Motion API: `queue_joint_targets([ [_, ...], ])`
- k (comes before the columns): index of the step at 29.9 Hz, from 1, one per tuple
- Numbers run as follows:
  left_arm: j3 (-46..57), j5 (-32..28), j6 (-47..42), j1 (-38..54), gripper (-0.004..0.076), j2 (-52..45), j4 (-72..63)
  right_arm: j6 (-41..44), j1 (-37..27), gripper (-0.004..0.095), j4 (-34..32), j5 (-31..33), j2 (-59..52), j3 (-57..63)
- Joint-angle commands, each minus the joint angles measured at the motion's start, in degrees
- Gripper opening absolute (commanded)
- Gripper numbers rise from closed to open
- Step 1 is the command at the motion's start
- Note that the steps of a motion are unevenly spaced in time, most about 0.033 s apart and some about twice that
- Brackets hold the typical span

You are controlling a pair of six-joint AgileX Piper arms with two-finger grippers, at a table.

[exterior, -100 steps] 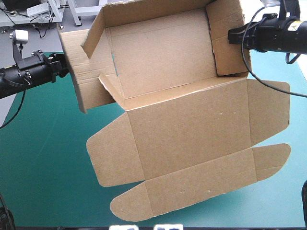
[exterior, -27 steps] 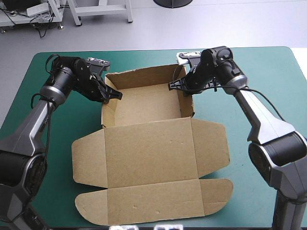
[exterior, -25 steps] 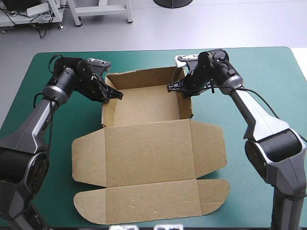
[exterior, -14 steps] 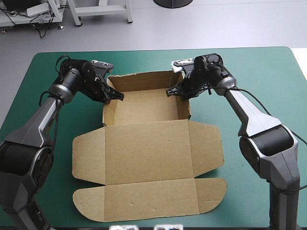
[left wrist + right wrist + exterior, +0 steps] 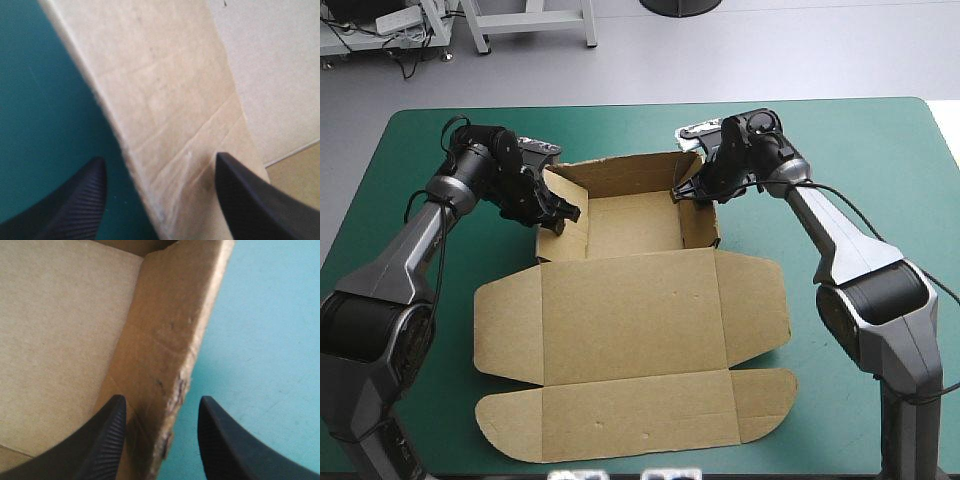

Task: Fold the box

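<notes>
left gripper [image 5: 558, 212]: at the far end of the box's left wall. Its black fingers stand wide apart, one outside the box over the cover, one on the tray side, with the wall's rim running between them [image 5: 159, 161]. Nothing is pinched.
cover [image 5: 410, 300]: teal-green, showing all round the box.
box [image 5: 630, 310]: brown board lying flat-bottomed, an open tray at its far end and the lid spread out on its near side.
left wall [image 5: 548, 240]: raised; at the box's far left corner a flap angles into the tray.
tray floor [image 5: 630, 222]: bare board between the box's walls.
back wall [image 5: 620, 172]: upright along the box's far edge.
lid [image 5: 630, 300]: flat, a side flap out at each end; a strip [image 5: 630, 415] with rounded tabs forms the box's near edge.
right wall [image 5: 700, 228]: upright; its rim looks scuffed [image 5: 176, 385].
right gripper [image 5: 686, 190]: at the far end of the box's right wall. Its fingers are parted, one inside the tray, one outside, astride the wall [image 5: 162, 400] without clamping it.
</notes>
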Motion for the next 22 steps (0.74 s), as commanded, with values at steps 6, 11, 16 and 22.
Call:
queue_joint_targets([
  [6,-5.1,4.0,-3.8,-0.3,0.0564,-3.2,-2.8,-0.6,-0.1,0.0427,0.8,1.3,-3.4,-10.1],
  [11,-13.2,4.0,-3.2,-0.3,0.0564,-5.3,-10.1,-0.6,-0.1,0.0427,0.7,5.1,-3.4,-14.7],
  [16,-19.4,4.0,-3.2,-0.3,0.0550,-10.3,-12.1,-0.6,-0.1,0.0427,1.1,5.1,-4.7,-16.2],
  [22,-19.6,4.1,-3.2,-0.3,0.0486,-20.0,-12.4,-0.6,-0.2,0.0427,-0.5,5.1,-6.5,-16.2],
])
